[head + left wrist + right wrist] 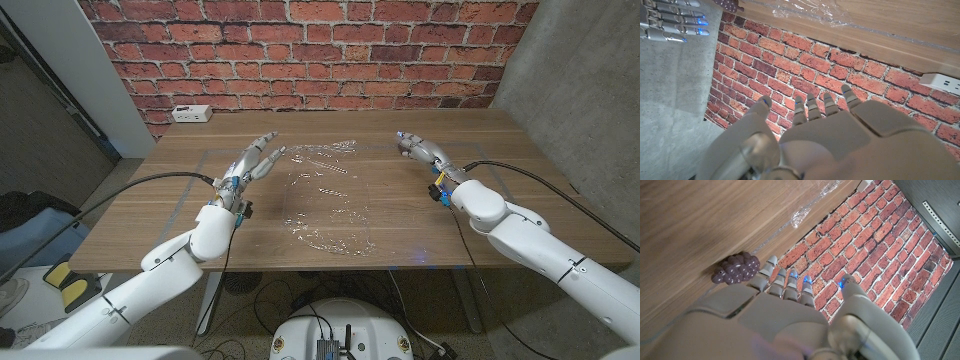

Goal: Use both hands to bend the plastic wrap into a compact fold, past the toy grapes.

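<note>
wrap (325,195) flat at table (180,215) centre, unfolded | left robot hand (250,165) open at 9 o'clock edge, staged | right robot hand (425,152) open at 2 o'clock, by grapes (736,268)

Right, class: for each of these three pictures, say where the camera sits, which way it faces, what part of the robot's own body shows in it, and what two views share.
Head view: on the robot's head, looking down at the table, the plastic wrap, both arms, left hand and right hand.
Left wrist view: looks along the left hand toward the brick wall; picture turned.
Right wrist view: looks along the right hand at the toy grapes.
Shared: wrap and brick wall show in all three.
</note>
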`<state>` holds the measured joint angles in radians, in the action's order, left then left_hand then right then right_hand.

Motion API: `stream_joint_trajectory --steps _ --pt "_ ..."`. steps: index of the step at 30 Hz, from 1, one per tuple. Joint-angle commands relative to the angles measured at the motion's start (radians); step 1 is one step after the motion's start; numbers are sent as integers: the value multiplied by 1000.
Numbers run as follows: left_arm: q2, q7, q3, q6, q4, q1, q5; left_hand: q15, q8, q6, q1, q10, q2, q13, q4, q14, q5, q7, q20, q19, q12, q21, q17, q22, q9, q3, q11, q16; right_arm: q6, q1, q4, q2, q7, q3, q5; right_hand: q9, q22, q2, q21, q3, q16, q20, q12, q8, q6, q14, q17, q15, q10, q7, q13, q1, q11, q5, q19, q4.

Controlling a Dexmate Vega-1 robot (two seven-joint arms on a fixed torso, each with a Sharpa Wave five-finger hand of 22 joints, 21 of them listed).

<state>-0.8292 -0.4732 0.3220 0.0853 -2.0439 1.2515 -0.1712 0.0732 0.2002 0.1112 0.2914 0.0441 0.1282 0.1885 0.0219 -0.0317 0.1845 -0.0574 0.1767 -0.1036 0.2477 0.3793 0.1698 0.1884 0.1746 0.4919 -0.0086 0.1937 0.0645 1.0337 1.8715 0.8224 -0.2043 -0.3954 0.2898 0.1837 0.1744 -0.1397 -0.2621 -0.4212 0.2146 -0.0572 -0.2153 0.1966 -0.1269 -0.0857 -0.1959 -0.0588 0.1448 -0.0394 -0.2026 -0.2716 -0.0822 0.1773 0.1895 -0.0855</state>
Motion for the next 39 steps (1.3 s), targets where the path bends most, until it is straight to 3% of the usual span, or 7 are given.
stream_joint_trajectory --steps 1,39 --pt "-15 -21 -24 27 -60 73 -56 -1 3 14 12 13 -2 3 -10 2 -3 0 4 6 6 1 4 2 3 3 0 0 48 65 112 50 -37 14 -51 5 4 -3 3 -1 4 1 -2 4 -9 -6 -3 8 12 -1 -1 -9 3 -2 9 -3" --pt "-15 -82 -102 113 -217 327 -242 -16 1 67 29 44 -14 4 -57 18 -8 -16 -1 25 -1 -9 3 1 4 10 -22 -5 186 297 358 156 -139 86 -201 6 4 -10 13 -11 2 4 -7 12 -45 -11 -1 17 40 2 -2 -35 3 1 13 -23"
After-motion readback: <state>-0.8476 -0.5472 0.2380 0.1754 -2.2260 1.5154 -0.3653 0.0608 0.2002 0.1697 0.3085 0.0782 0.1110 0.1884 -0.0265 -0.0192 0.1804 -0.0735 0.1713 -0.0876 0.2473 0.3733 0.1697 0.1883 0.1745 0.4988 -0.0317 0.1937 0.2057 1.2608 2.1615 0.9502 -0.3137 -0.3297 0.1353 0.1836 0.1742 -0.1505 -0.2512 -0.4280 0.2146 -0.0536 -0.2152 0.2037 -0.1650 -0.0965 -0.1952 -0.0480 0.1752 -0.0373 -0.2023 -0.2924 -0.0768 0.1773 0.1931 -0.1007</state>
